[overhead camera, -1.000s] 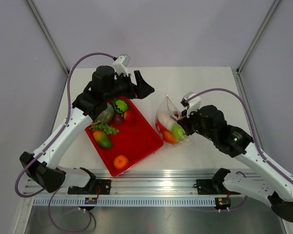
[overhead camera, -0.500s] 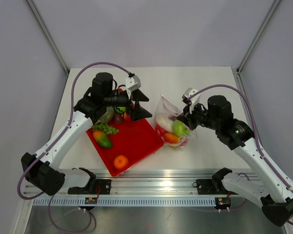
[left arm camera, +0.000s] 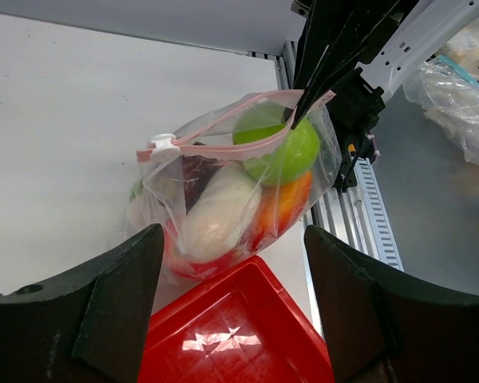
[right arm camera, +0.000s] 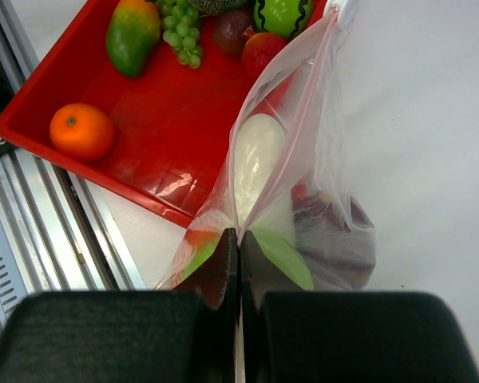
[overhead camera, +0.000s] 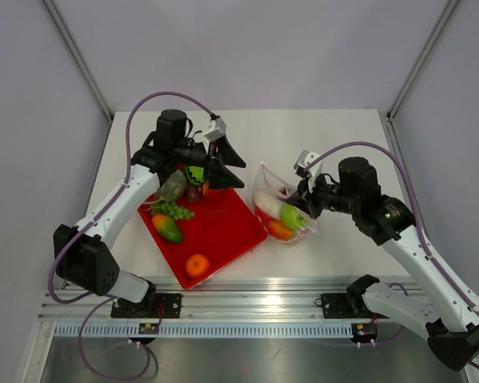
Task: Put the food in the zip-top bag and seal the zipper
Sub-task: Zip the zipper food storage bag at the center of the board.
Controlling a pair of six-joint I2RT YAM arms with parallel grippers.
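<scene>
The clear zip-top bag [overhead camera: 278, 204] stands on the white table just right of the red tray [overhead camera: 223, 233]. It holds a green apple [left arm camera: 281, 148], a white piece [left arm camera: 219, 215], an orange piece [left arm camera: 286, 203] and a dark purple one. My right gripper [overhead camera: 301, 194] is shut on the bag's top edge at the pink zipper [right arm camera: 299, 120], near its end away from the white slider [left arm camera: 164, 145]. My left gripper [overhead camera: 233, 167] is open and empty above the tray's far right corner, facing the bag. An orange [overhead camera: 196, 264], mango [overhead camera: 168, 228], grapes [overhead camera: 174, 210] and watermelon [overhead camera: 196, 174] lie in the tray.
A red fruit [right arm camera: 263, 52] and a dark plum [right arm camera: 231, 32] lie in the tray's far end next to the bag. An aluminium rail [overhead camera: 255, 307] runs along the near table edge. Crumpled plastic [left arm camera: 455, 88] lies beyond the table edge.
My left gripper swung down from behind the tray and turned toward the bag. My right arm stayed almost in place, holding the bag's top edge upright.
</scene>
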